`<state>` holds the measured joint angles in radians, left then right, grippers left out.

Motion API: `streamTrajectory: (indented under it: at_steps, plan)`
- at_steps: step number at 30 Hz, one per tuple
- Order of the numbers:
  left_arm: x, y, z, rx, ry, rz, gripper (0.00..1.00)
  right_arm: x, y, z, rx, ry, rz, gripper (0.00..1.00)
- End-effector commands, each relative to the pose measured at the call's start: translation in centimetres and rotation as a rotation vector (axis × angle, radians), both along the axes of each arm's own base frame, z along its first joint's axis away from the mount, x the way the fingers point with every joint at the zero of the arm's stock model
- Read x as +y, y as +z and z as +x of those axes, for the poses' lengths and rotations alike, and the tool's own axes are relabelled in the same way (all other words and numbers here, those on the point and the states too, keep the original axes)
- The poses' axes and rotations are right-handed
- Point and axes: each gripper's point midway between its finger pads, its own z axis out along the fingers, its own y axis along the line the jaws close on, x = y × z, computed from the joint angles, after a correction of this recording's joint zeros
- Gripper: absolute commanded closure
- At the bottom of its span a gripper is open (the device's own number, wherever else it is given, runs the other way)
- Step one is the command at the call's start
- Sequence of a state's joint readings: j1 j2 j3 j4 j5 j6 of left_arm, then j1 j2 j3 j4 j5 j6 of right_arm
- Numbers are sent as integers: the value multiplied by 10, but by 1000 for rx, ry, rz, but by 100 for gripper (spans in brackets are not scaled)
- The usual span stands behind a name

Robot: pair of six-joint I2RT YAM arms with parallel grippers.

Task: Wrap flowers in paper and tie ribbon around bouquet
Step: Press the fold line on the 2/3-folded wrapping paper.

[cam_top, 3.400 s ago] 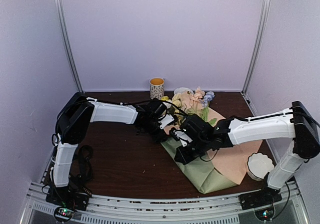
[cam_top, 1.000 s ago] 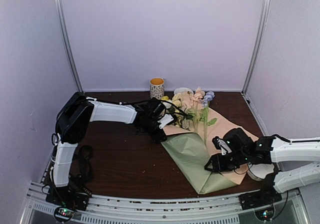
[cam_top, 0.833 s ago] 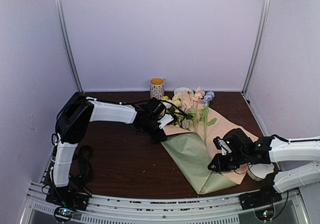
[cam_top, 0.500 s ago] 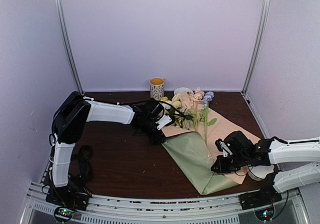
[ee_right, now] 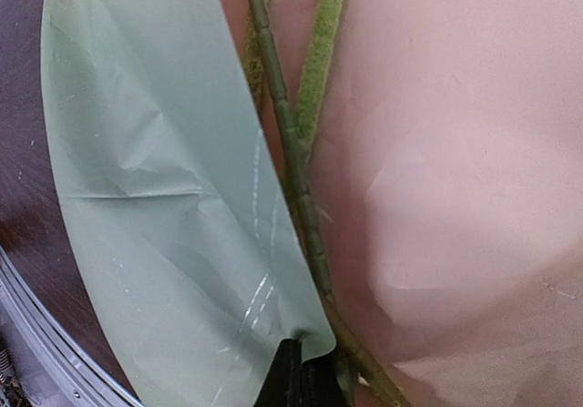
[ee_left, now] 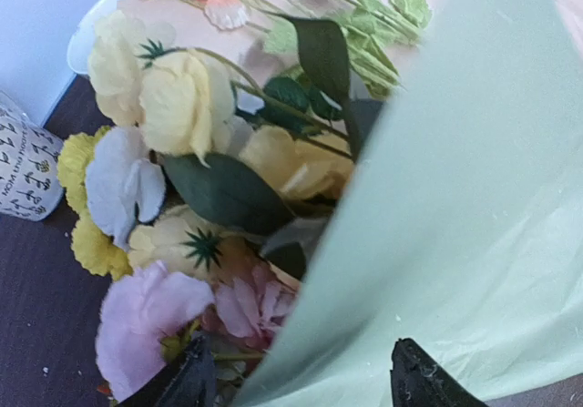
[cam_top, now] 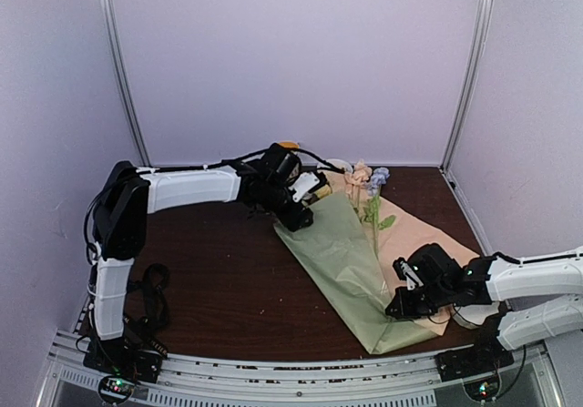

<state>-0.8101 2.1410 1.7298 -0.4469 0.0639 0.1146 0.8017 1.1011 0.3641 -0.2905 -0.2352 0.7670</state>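
Large thin sage-green paper sheet with peach-pink inner face [cam_top: 344,259]: spread on the dark brown wooden table [cam_top: 209,270], centre to near right, its green left flap lifted over a bunch of small yellow, pink, peach and pale blue artificial flowers on thin green stems [cam_top: 368,185], blooms far, stems running near-right along the peach face. Left gripper [ee_left: 305,380]: far centre, fingers spread wide, green flap edge between them. Right gripper [ee_right: 293,375]: near right, closed tight at the flap's near corner beside the stems; whether it pinches the sheet cannot be told.
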Motion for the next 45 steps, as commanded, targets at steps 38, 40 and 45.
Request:
streamTrajectory:
  at_steps: [38, 40, 45]
  plan:
    - [-32, -33, -21, 35, -47, 87, 28, -14, -8, -4, 23, 1, -82, 97]
    - [-35, -39, -19, 35, -54, 95, 28, -8, 3, 0, 6, 14, -60, 94]
    - [-35, -50, -17, 33, -61, 118, 28, -17, 38, 24, -74, -2, -97, 66]
